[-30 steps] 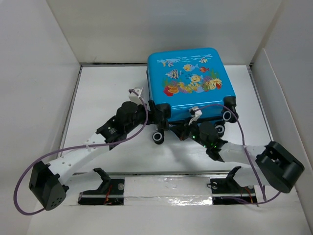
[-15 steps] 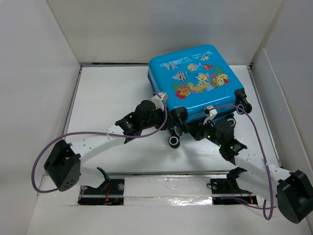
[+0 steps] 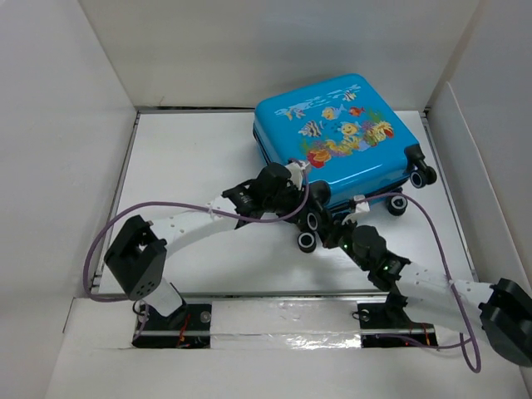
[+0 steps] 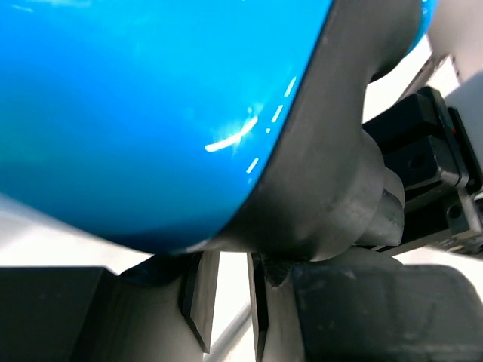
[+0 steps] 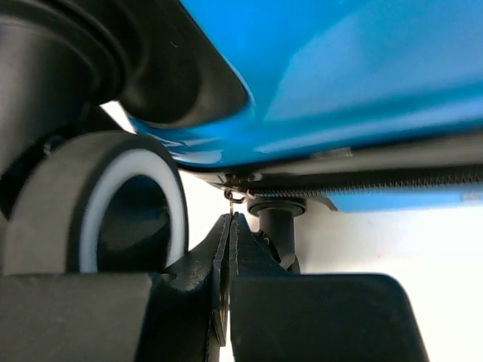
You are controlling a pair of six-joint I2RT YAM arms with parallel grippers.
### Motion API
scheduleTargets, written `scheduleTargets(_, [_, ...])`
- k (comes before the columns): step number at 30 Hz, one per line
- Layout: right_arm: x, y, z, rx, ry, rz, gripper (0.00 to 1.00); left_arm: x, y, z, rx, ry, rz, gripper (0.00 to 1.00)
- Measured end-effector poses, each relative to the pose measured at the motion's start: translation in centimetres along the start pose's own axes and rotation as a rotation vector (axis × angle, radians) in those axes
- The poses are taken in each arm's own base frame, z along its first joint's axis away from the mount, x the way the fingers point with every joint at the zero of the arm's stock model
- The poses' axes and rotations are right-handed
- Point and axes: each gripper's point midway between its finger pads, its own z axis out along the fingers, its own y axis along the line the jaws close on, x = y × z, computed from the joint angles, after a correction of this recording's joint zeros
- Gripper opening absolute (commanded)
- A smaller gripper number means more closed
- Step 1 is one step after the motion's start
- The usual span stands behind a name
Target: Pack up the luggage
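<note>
walls (image 3: 274,50): plain white panels | table (image 3: 191,158): white, matte | light: bright, even

**Left arm** (image 3: 195,220): the long link lies low and runs forward and rightward to the left gripper (image 3: 301,184). The elbow is folded well behind the gripper and to its left. The wrist is angled rightward. The left fingers (image 4: 195,302) are parallel with a narrow slit between them. Their tips are hidden, so a grip cannot be confirmed.

**Right arm** (image 3: 432,287): the long link lies low and runs forward and leftward to the right gripper (image 3: 339,224). The elbow is well behind the gripper and to its right. The right fingers (image 5: 200,264) are pressed flat together, with no gap from root to tip.

**Relative position:** the grippers are near each other, the left one ahead of the right and to its left.
</note>
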Motion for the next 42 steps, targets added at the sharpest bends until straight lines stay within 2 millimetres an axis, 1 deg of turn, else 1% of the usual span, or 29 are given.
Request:
scheduleTargets(3, [0.2, -0.1, 0.4, 0.075, -0.063, 0.051, 0.0, 0.0, 0.1, 0.0, -0.022, 0.054, 0.0, 0.18])
scheduleTargets(6, [0.2, -0.5, 1.4, 0.141, -0.13, 0.071, 0.0, -0.8, 0.8, -0.3, -0.067, 0.091, -0.004, 0.18])
scheduleTargets(10, [-0.4, -0.6, 3.8, 0.182, -0.22, 0.1, 0.0, -2.3, 2.7, -0.4, -0.15, 0.101, 0.005, 0.18])
scheduleTargets(13, [-0.5, 0.0, 5.0, 0.161, -0.251, 0.114, 0.0, -3.1, 4.2, -1.0, -0.228, 0.078, 0.033, 0.24])
scheduleTargets(16, [-0.8, 0.5, 4.9, 0.132, -0.252, 0.103, 0.0, -3.7, 4.7, -1.7, -0.243, 0.034, 0.045, 0.27])
scheduleTargets(19, [-0.7, 1.6, 3.5, 0.082, -0.244, 0.08, 0.0, -5.3, 4.6, -2.4, -0.2, -0.057, 0.024, 0.27])
scheduleTargets(21, [-1.1, 1.6, 2.7, 0.073, -0.252, 0.058, 0.0, -5.7, 4.0, -2.6, -0.158, -0.067, 0.014, 0.28])
scheduleTargets(23, [-1.4, 1.5, 2.2, 0.073, -0.247, 0.02, 0.0, -5.6, 3.2, -2.3, -0.117, -0.057, 0.014, 0.29])
scheduleTargets(24, [-1.2, 1.6, 2.2, 0.073, -0.23, -0.007, 0.02, -5.4, 2.9, -2.1, -0.103, -0.047, 0.014, 0.29])
scheduleTargets(25, [-1.1, 1.9, 2.4, 0.067, -0.208, -0.034, 0.06, -5.3, 2.8, -2.0, -0.095, -0.04, 0.014, 0.3])
scheduleTargets(26, [-1.2, 2.3, 2.8, 0.066, -0.189, -0.057, 0.13, -5.2, 2.8, -2.0, -0.096, -0.036, 0.013, 0.32])
scheduleTargets(27, [-1.2, 2.8, 3.2, 0.064, -0.167, -0.079, 0.37, -5.2, 2.9, -2.1, -0.099, -0.034, 0.011, 0.33])
scheduleTargets(28, [-1.4, 3.5, 3.5, 0.052, -0.154, -0.077, 0.5, -5.3, 3.3, -2.2, -0.117, -0.037, 0.009, 0.33])
scheduleTargets(29, [-1.4, 5.3, 3.6, -0.009, -0.132, -0.079, 0.71, -5.6, 3.8, -2.3, -0.138, -0.06, 0.008, 0.34])
scheduleTargets(30, [-1.4, 7.7, 3.5, -0.082, -0.113, -0.068, 0.82, -6.1, 4.1, -2.3, -0.143, -0.09, 0.007, 0.34])
scheduleTargets(31, [-1.3, 9.7, 3.0, -0.148, -0.096, -0.066, 0.9, -6.4, 4.2, -2.4, -0.145, -0.122, 0.006, 0.34])
scheduleTargets(32, [-1.1, 11.4, 2.2, -0.216, -0.078, -0.059, 0.99, -6.5, 4.6, -2.7, -0.15, -0.158, 0.002, 0.34])
scheduleTargets(33, [-1.0, 12.1, 1.6, -0.249, -0.064, -0.052, 1.0, -6.5, 4.8, -3.1, -0.146, -0.199, -0.006, 0.34])
scheduleTargets(34, [-1.1, 12.5, 1.0, -0.27, -0.058, -0.051, 1.0, -6.3, 5.1, -3.7, -0.144, -0.23, -0.017, 0.34])
scheduleTargets(35, [-1.1, 12.4, 0.5, -0.276, -0.05, -0.046, 1.0, -6.1, 5.3, -4.2, -0.14, -0.259, -0.028, 0.34])
scheduleTargets(38, [-1.0, 11.3, -1.1, -0.261, -0.022, -0.043, 1.0, -5.4, 6.0, -5.4, -0.133, -0.324, -0.054, 0.33])
scheduleTargets(40, [-1.1, 10.4, -2.2, -0.244, -0.007, -0.047, 0.95, -4.9, 6.5, -5.4, -0.129, -0.348, -0.071, 0.31])
scheduleTargets(41, [-1.3, 10.0, -2.8, -0.233, -0.001, -0.048, 0.9, -4.5, 6.8, -5.2, -0.128, -0.35, -0.077, 0.3])
scheduleTargets(42, [-1.6, 9.5, -3.4, -0.22, -0.001, -0.049, 0.73, -3.9, 7.1, -4.9, -0.124, -0.348, -0.085, 0.29])
